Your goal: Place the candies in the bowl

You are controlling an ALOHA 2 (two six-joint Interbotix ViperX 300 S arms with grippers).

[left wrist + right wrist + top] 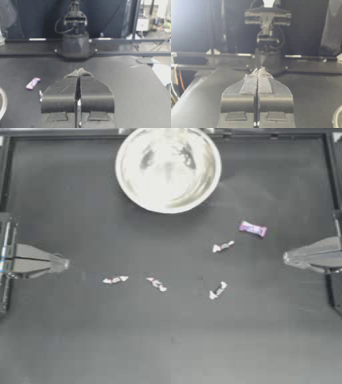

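With the left hand (61,263) and right hand (288,258) both pressed together and parked at the counter (80,338) edges, spread the right hand first, descend onto the nearby pink-purple candy (252,229), since all five candies lie outside the bowl (167,169).

The bowl (167,169) sits at the table's (67,338) far edge. Five candies (222,246) lie apart between my left gripper (62,263) and right gripper (287,258).
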